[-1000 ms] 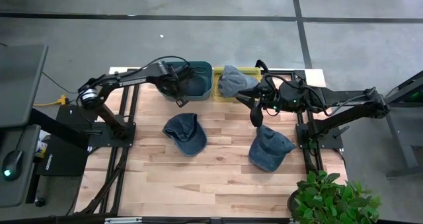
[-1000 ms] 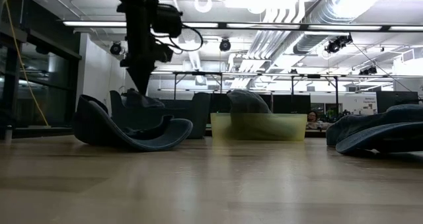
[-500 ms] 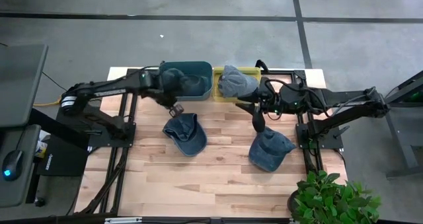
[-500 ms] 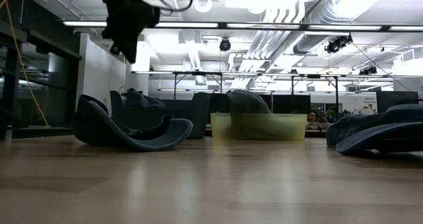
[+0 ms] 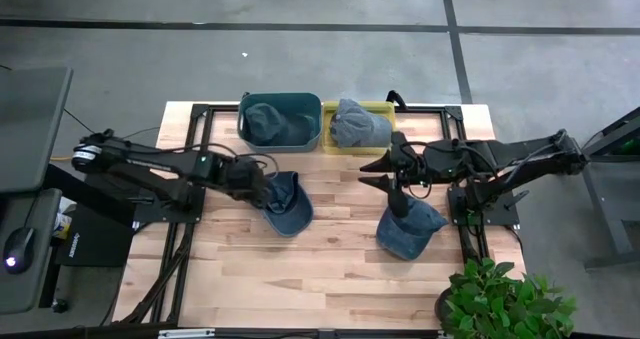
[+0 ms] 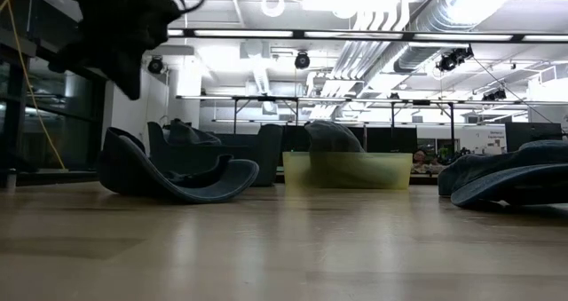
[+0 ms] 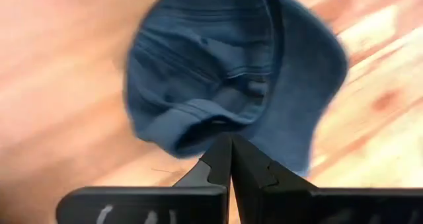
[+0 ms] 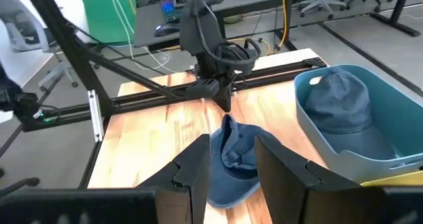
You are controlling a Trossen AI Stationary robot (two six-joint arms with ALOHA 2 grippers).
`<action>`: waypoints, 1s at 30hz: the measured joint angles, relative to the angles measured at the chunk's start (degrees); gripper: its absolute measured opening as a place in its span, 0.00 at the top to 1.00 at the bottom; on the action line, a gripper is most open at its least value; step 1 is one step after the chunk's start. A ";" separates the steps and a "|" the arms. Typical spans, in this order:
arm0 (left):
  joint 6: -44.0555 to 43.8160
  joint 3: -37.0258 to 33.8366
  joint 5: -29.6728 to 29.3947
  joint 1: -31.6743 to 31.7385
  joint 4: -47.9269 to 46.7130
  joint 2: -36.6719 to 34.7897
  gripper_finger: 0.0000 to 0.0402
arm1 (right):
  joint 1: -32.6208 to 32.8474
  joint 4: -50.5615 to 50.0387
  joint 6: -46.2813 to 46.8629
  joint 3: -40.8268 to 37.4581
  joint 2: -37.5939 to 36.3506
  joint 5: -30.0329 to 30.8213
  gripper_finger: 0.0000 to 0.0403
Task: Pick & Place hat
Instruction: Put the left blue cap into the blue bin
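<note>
The left gripper (image 7: 230, 159), its fingers closed and empty, hangs over the upturned denim cap (image 7: 231, 78) just beyond the fingertips on the counter (image 5: 330, 269). Soft, light cloth likely crumples; the stiffer brim suits gripping.

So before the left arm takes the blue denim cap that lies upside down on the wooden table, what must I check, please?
1. Left gripper aimed at the upside-down blue denim cap: ok.
2. Left gripper opened for grasping: not ok, fingers are shut.
3. Teal plastic bin has room: cannot tell; one cap already lies inside.
4. Right gripper away from the left arm's path: ok, it hangs over the second blue cap on the table's right side.
5. Yellow bin: holds one cap already.
</note>
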 joint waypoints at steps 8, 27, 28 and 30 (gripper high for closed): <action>-18.31 -1.53 -8.13 -5.19 -5.42 -2.66 0.98 | 1.85 -2.16 0.00 0.00 0.00 0.00 0.72; -31.05 -17.85 3.02 3.90 7.28 -17.28 0.34 | 4.34 -3.13 -0.09 0.02 0.00 0.00 0.72; -31.19 -19.71 3.17 5.19 10.16 -19.02 0.34 | 4.34 -3.17 -0.21 0.00 0.00 0.01 0.72; -32.62 -23.15 4.52 7.94 12.02 -22.20 0.34 | 4.32 -3.17 -0.20 0.02 0.00 0.02 0.72</action>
